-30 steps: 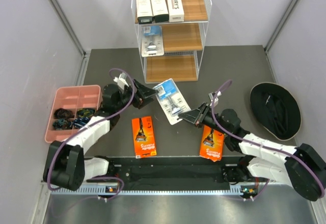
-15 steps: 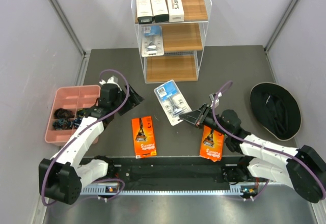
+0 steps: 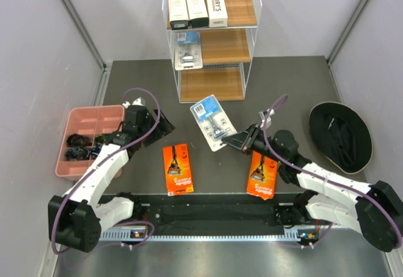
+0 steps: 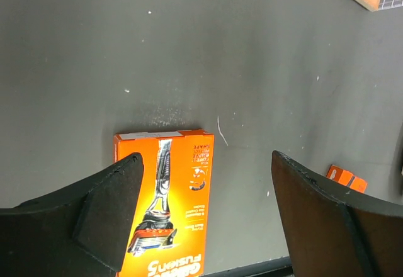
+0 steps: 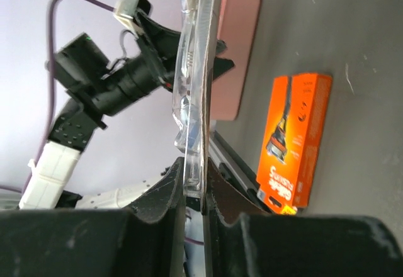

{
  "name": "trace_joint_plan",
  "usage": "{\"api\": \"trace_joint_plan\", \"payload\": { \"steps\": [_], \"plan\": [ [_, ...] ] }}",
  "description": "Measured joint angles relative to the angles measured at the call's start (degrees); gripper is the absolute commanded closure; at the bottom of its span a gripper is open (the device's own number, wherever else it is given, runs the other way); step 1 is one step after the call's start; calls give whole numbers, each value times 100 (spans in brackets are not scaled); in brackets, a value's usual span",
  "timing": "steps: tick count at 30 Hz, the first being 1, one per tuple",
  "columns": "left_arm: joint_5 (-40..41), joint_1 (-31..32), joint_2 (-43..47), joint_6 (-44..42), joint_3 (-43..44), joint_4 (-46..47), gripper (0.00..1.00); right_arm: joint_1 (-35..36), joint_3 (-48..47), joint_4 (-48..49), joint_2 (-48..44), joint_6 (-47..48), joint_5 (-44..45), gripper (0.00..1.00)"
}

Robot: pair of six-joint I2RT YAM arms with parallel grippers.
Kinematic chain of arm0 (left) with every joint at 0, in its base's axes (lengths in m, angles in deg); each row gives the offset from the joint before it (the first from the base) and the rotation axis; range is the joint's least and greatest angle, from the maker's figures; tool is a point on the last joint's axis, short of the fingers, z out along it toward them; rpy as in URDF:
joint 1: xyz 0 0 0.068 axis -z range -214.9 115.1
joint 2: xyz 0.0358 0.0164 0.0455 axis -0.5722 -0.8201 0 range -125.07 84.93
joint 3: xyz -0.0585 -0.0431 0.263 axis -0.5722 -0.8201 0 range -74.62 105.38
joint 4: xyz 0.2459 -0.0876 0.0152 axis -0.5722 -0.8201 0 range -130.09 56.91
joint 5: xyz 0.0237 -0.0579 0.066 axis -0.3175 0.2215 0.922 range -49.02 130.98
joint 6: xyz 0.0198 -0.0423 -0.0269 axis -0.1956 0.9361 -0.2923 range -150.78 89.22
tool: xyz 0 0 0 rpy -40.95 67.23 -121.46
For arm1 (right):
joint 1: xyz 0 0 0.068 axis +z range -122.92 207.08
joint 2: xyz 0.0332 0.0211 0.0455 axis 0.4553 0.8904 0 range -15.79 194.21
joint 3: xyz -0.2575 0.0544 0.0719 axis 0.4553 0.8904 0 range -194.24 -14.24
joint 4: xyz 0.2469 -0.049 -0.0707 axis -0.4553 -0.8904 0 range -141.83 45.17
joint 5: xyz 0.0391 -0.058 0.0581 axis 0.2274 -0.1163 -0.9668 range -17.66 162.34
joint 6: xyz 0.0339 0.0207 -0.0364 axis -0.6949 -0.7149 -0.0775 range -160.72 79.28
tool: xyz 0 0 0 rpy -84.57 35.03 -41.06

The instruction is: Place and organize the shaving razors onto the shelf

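Note:
The shelf (image 3: pixel 247 34) stands at the back centre. Three white boxes (image 3: pixel 196 7) stand on its top tier and one blue-clear blister pack (image 3: pixel 187 49) on the middle tier. My right gripper (image 3: pixel 234 141) is shut on the lower edge of a second blister pack (image 3: pixel 212 121) and holds it above the table; it shows edge-on in the right wrist view (image 5: pixel 198 69) between the fingers (image 5: pixel 162 195). My left gripper (image 3: pixel 160 124) is open and empty above one orange box (image 4: pixel 162 208), which lies at front centre (image 3: pixel 177 168). The other orange box (image 3: pixel 262 175) lies partly under my right arm.
A pink compartment tray (image 3: pixel 82 116) with dark small items sits at the left. A black round hat-like object (image 3: pixel 340 135) lies at the right. The arms' base rail (image 3: pixel 208 217) runs along the near edge. Grey walls close in both sides.
My left gripper has drawn back to the left. My right gripper keeps the blister pack and has barely moved it.

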State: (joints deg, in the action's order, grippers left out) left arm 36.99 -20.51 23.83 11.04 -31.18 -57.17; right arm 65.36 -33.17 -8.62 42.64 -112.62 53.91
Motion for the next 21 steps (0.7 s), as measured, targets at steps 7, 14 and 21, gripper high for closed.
{"api": "trace_joint_plan", "payload": {
  "steps": [7, 14, 21],
  "plan": [
    [-153, 0, -94, 0, 0, 26, 13, -372, -651, -157, 37, 92, -275, 100],
    [-280, -2, -149, 0, 0, 50, 14, -828, -1370, -98, 608, 72, -468, 100],
    [-415, -2, -164, 2, 0, 55, 13, -1241, -1952, 190, 1427, -170, -568, 100]
  ]
}}
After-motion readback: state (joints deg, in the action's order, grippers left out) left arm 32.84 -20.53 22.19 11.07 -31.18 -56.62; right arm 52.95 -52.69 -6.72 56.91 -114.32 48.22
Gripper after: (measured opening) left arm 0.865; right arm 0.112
